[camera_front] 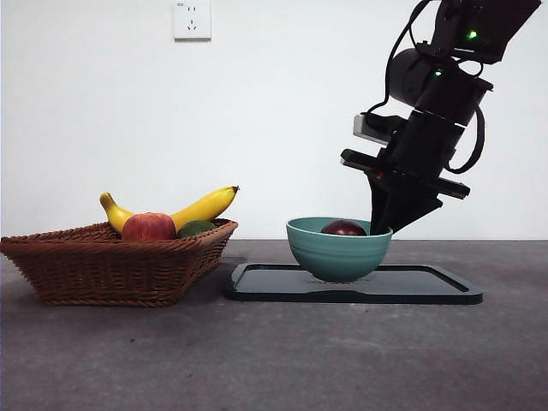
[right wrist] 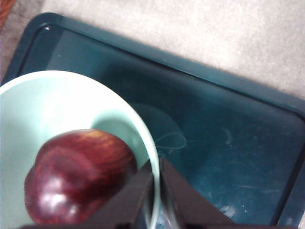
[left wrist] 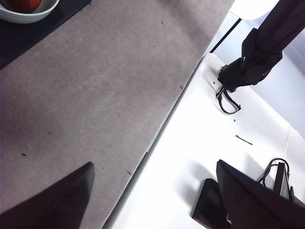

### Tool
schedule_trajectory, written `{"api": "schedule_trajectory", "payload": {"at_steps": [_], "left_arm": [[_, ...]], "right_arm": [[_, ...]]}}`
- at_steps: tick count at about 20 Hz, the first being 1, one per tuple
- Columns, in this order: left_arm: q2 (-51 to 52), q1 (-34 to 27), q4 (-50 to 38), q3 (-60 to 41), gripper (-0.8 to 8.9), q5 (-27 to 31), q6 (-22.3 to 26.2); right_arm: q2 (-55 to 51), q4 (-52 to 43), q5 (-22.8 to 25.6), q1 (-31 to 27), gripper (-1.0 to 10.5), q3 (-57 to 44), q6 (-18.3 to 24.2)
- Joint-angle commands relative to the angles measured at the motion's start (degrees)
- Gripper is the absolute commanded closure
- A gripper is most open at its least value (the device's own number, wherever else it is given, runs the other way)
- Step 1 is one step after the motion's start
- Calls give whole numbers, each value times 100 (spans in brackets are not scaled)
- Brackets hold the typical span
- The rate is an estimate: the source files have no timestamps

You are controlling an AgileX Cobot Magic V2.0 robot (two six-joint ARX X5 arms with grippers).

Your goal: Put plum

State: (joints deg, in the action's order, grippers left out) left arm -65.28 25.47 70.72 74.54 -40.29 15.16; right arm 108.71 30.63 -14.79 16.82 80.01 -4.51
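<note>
Left to right: a wicker basket (camera_front: 111, 265) sits on the grey bench (camera_front: 257, 360), holding a banana (camera_front: 193, 210), a red-and-yellow fruit (camera_front: 148, 227) and a green fruit (camera_front: 196, 228), none of them in play. Just beside it, a dark tray (camera_front: 428, 287) carries a teal bowl (camera_front: 338, 253) near its middle. The plum (right wrist: 78, 176) lies inside the bowl, its dark crown just showing above the rim; the placing appears done. The right gripper (right wrist: 157, 191) leans in from above at the bowl's far rim, its fingers (right wrist: 178, 200) drawn nearly together and straddling the rim beside the plum, pinching the rim, which it has not yet released. The left gripper (left wrist: 152, 195) waits over the bench edge well apart from the bowl, fingers spread and empty.
</note>
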Motion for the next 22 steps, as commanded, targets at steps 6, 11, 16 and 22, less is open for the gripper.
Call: {"api": "schedule_trajectory", "payload": {"at_steps": [6,11,16,22], "left_arm": [[-42,26,-42,50,413,-20,66],[-42,26,-37,50,413,-20,66],[-42,26,-52,50,413,-20,70],[-42,26,-337,48,413,-20,59]], "right_arm": [[216,37,-13,20,923,149,0],[-52,79,76,-9,741,149,-107],[-1554,378,107,-52,741,149,-33],[-3442,1565,-192,-2,741,149,208]]}}
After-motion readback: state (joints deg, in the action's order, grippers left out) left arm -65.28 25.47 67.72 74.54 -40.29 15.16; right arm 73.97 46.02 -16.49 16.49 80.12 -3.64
